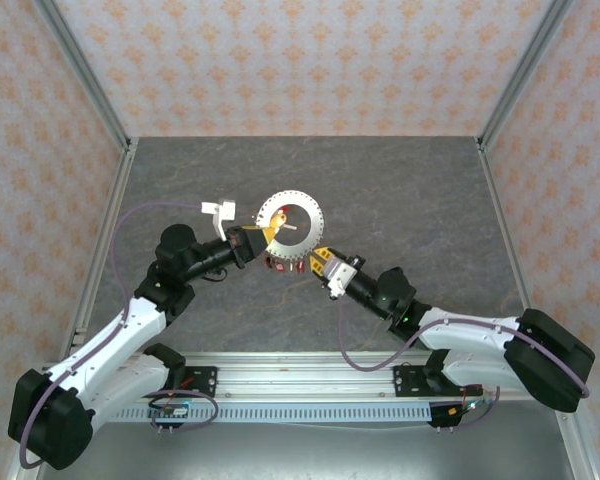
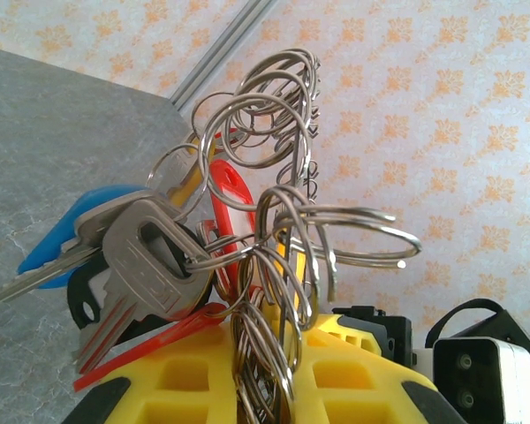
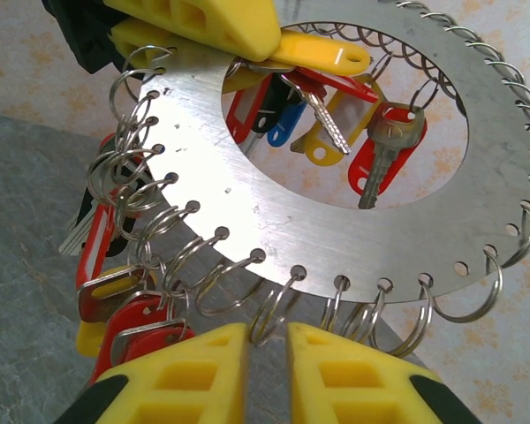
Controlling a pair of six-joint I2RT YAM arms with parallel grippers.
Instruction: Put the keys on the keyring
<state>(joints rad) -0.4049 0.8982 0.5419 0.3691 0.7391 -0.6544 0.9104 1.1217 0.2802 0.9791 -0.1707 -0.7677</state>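
Keyring [image 3: 336, 221] rim pinched by left end effector [image 1: 261, 236].

Table [image 1: 410, 200] free all round; keyring [image 1: 312, 210] w/ hanging keys [image 1: 283, 264] blocks gap btwn left tool [image 1: 268, 233] & right tool [image 1: 313, 256].

keyring [image 3: 336, 230] rim in frame, keys [image 1: 278, 264] tiny

Mid-scene, raised above the desk [image 1: 410, 200]: keyring [image 1: 290, 222], tilted, left rim between the fingers of the left claw [image 1: 264, 236]. Rings [image 3: 214, 261] threaded through the rim holes all around. Keys [image 1: 284, 265] hanging under the near rim, between the two claws; more dangling behind the central hole. Right claw [image 1: 316, 261] just near-right of the keyring, fingertips below its rim, one ring dipping into the gap between them.
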